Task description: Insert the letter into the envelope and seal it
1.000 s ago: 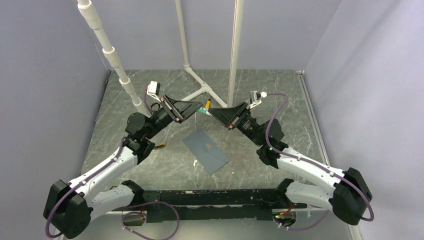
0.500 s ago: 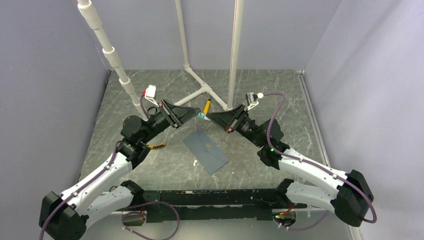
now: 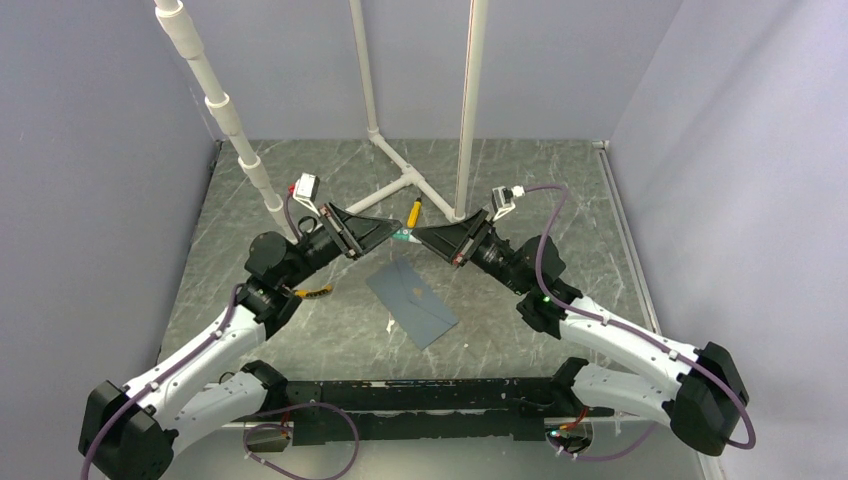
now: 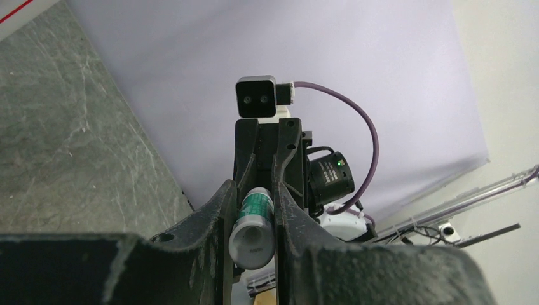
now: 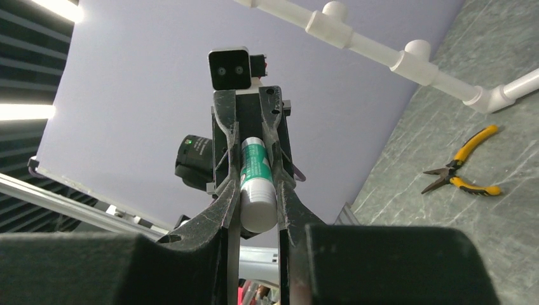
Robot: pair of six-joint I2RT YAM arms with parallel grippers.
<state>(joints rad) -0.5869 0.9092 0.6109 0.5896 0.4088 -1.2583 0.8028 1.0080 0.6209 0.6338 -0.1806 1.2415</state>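
1. The envelope [image 3: 412,302] is a flat rectangle of slate blue-grey paper. It lies at a diagonal on the table [image 3: 560,200], whose top is dark grey-green stone-look with pale veining.
2. A small pale mark sits near the middle of the envelope's upper face; what it is cannot be made out.
3. The left gripper [image 3: 393,235] and right gripper [image 3: 420,236] are both matte black with long tapering fingers. They meet tip to tip above the table, just far of the envelope.
4. Between them is a glue stick [image 4: 253,229], a smooth cylinder with a green-and-white label and a whitish end.
5. In the left wrist view the left fingers [image 4: 224,210] are drawn in close against the stick's near end, one on each side.
6. In the right wrist view the right fingers [image 5: 230,190] are likewise pressed to either side of the white end, so each gripper clamps one end of the stick.
7. The envelope is apart from all the fingers. It lies on the table on the near side of them, with its far corner closest to where the tips meet.
8. Yellow-handled pliers [image 5: 461,171] lie on the table to the left, and white plastic pipes [image 3: 465,110] rise at the far side.
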